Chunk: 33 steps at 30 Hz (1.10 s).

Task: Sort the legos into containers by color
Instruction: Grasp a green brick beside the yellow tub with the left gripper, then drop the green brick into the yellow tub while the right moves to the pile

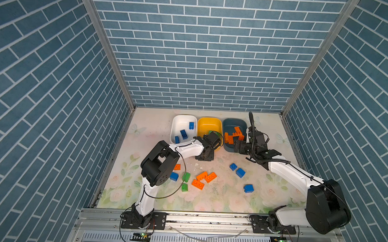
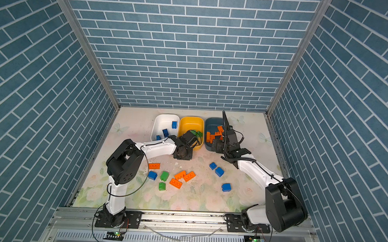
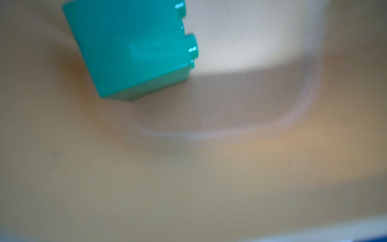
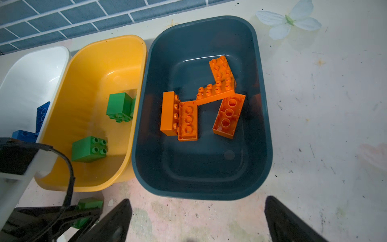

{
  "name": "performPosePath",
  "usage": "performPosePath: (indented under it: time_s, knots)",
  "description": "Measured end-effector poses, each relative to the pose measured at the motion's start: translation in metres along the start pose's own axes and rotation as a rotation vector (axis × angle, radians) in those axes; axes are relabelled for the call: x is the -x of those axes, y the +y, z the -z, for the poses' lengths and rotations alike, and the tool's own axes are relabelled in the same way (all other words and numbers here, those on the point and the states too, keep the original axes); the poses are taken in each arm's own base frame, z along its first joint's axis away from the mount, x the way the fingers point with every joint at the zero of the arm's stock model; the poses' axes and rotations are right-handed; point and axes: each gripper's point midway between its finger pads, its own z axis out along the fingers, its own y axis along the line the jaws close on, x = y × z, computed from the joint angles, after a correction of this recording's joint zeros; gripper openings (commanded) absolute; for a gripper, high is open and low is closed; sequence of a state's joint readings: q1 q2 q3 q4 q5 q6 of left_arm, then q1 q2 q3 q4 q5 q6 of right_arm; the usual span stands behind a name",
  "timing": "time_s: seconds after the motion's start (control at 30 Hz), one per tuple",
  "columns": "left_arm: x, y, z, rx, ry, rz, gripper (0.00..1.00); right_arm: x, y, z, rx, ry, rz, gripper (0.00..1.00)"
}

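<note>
Shows left gripper down inside the yellow tub, jaws pinching a half-hidden green brick. Shows right gripper, cut off, jaws spread, near the teal tub holding orange bricks.

A robotics lab test cell is indicated: robot arm bases are bolted onto an aluminium rail, lit circuit boards are mounted beside the rail, and behind it a floral tabletop is enclosed by brick-patterned panels on aluminium posts.
</note>
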State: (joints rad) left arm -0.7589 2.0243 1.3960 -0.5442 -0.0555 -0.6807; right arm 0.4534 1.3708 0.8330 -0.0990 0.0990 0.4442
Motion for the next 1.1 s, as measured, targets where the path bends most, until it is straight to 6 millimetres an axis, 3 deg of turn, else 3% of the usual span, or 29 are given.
performPosePath:
  time_s: [0.2,0.37,0.53,0.67,0.87,1.1]
  knots:
    - [-0.010,0.011,0.007,0.016,0.005,-0.018,0.26,-0.001,0.003,0.000,0.020,0.008,0.008,0.99]
    - [-0.008,0.020,0.035,0.005,-0.056,-0.013,0.25,-0.003,0.008,0.000,0.046,0.017,0.031,0.99]
    - [0.017,0.010,0.074,-0.056,-0.174,-0.001,0.25,-0.003,0.024,0.001,0.135,0.021,0.068,0.99]
    - [0.044,-0.010,0.087,-0.100,-0.228,-0.012,0.25,-0.019,0.048,0.003,0.259,0.040,0.163,0.99]
    - [0.080,-0.031,0.080,-0.133,-0.252,-0.021,0.24,-0.063,0.080,0.009,0.394,0.100,0.362,0.99]
    - [0.111,-0.027,0.062,-0.126,-0.230,0.004,0.34,-0.074,0.109,0.021,0.536,0.081,0.513,0.99]
